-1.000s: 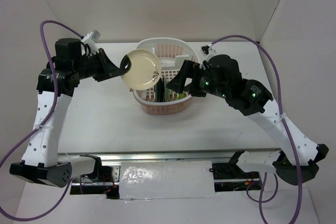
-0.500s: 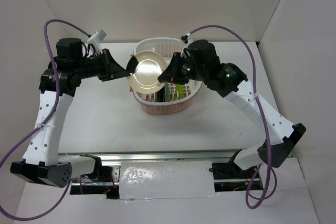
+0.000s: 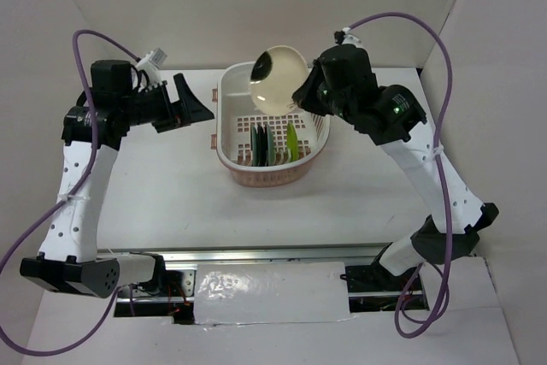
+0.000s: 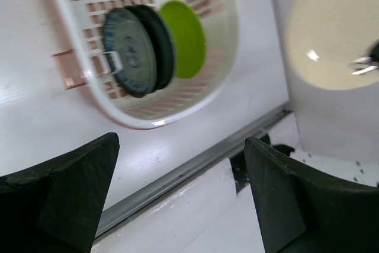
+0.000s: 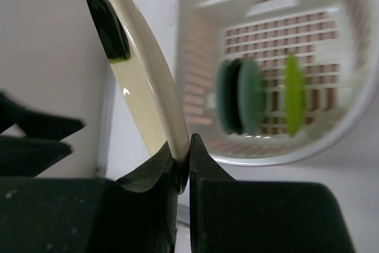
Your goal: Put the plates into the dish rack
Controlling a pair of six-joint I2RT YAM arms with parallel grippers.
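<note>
The tan plate [image 3: 278,80] with a dark patch hangs tilted over the far rim of the dish rack [image 3: 224,150]. My right gripper [image 3: 301,93] is shut on its edge. In the right wrist view the fingers pinch the tan plate's [image 5: 142,99] rim at the right gripper [image 5: 183,153], with the dish rack [image 5: 331,141] beyond. A lime-green plate [image 3: 292,140] and teal and black plates [image 3: 261,143] stand on edge inside the rack. My left gripper [image 3: 203,108] is open and holds nothing, left of the rack. The left wrist view shows the left gripper [image 4: 182,141], a teal plate [image 4: 129,51] and the lime-green plate [image 4: 183,38].
White enclosure walls close in behind and to the right. A metal rail [image 3: 256,256] runs along the table's near edge. Purple cables [image 3: 402,23] loop over both arms. A pink handle tab [image 4: 68,69] sticks out from the rack's side.
The tan plate passed from the left gripper to the right one. The left gripper opened. The right gripper shut on the plate and carried it up toward the rack's far side.
</note>
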